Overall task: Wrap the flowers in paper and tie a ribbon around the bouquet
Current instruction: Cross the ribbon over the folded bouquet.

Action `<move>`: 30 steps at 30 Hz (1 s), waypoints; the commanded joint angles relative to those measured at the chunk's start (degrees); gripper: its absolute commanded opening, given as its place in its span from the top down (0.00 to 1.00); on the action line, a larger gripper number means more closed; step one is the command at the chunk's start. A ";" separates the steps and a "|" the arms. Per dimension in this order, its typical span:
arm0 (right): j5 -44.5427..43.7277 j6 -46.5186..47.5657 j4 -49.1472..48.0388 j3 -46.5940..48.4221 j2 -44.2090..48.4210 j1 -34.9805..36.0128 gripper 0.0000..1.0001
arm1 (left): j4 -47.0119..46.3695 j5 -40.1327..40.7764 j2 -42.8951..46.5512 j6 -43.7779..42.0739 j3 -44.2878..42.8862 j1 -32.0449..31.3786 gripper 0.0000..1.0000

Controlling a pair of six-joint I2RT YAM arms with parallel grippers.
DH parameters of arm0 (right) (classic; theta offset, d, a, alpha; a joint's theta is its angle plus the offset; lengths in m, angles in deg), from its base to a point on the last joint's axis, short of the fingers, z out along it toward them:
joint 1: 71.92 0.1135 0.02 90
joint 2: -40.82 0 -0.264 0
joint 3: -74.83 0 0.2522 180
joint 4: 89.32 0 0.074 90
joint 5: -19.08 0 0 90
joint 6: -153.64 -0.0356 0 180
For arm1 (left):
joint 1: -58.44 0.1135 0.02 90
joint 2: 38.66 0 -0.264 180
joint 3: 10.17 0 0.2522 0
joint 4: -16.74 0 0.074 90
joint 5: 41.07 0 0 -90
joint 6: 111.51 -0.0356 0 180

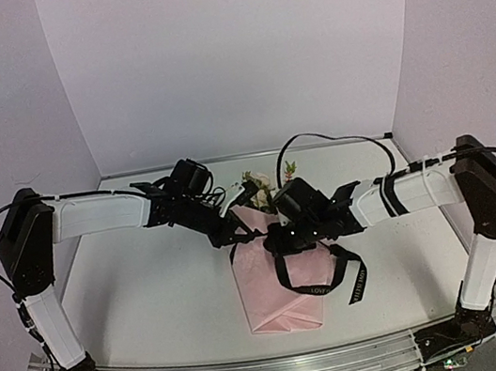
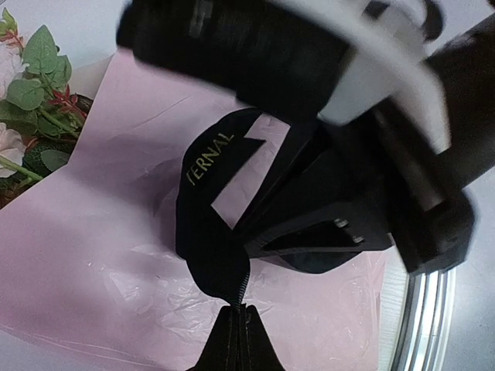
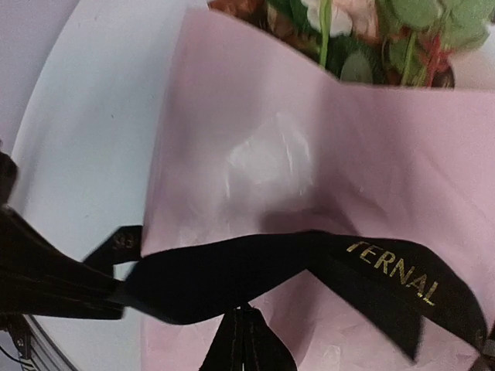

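The bouquet lies in the middle of the table, its pale-pink paper wrapped round the stems. The flowers stick out at the far end. A black ribbon with lettering loops across the paper, one tail hanging off to the right. My left gripper is at the bouquet's left edge, shut on the ribbon with a fold pinched at its tips. My right gripper hangs over the paper's middle, shut on the ribbon's lower edge at its tips. The two grippers are close together.
The white table is walled at the back and both sides. An aluminium rail runs along the near edge, also seen in the left wrist view. The right wrist's body fills much of that view.
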 commanded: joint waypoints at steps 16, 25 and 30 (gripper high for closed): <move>2.24 -0.64 -0.22 -6.15 6.05 -0.05 0.54 | 13.59 -7.68 -6.62 -5.63 -8.09 -1.91 1.00; -1.37 -0.40 9.04 -8.09 14.54 -1.20 0.34 | 14.69 -5.51 -7.72 -6.69 -8.16 -3.09 1.00; -3.33 -2.30 11.70 -12.47 19.85 -4.48 0.28 | 12.86 -2.75 -7.55 -4.73 -7.96 -3.45 0.83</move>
